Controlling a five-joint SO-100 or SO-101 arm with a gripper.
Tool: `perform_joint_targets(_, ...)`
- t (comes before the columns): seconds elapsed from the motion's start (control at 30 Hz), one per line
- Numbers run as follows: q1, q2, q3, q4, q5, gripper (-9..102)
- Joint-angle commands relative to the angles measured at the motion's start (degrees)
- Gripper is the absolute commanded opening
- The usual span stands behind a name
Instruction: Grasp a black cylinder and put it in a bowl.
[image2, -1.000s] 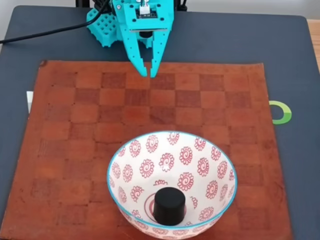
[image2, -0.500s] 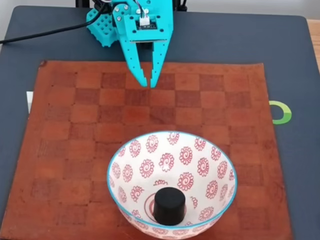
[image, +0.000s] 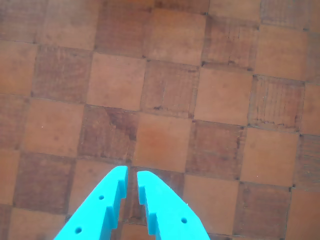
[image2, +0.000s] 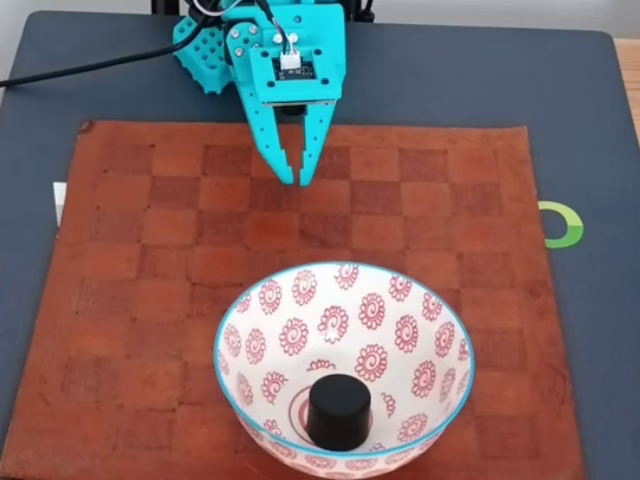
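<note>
Matte black cylinder (image2: 338, 410) upright in glossy floral bowl (image2: 437, 308); teal gripper (image2: 297, 180) fingers nearly together, empty, over checkered leather mat (image2: 140, 300).

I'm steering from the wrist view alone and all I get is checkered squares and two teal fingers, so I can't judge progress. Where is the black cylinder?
Observer: In the fixed view the black cylinder sits inside the bowl, on its red ringed centre.
Operator: Where is the bowl relative to the gripper?
Observer: The gripper is over the far part of the brown checkered mat; the bowl stands at the mat's near edge, well apart from it.
Operator: Anything between the fingers?
Observer: Nothing; in both views the tips are nearly together with only mat behind them.
</note>
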Motion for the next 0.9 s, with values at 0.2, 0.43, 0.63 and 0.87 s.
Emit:
perform_joint_targets(0.2,-0.62,3.25,-0.35,-0.44,-0.18,0)
perform_joint_targets(0.43,-0.7,3.25,-0.35,-0.35,-0.18,0)
perform_joint_targets(0.63,-0.62,3.25,-0.35,-0.26,-0.18,0)
perform_joint_targets(0.87,-0.7,3.25,-0.35,-0.26,-0.18,0)
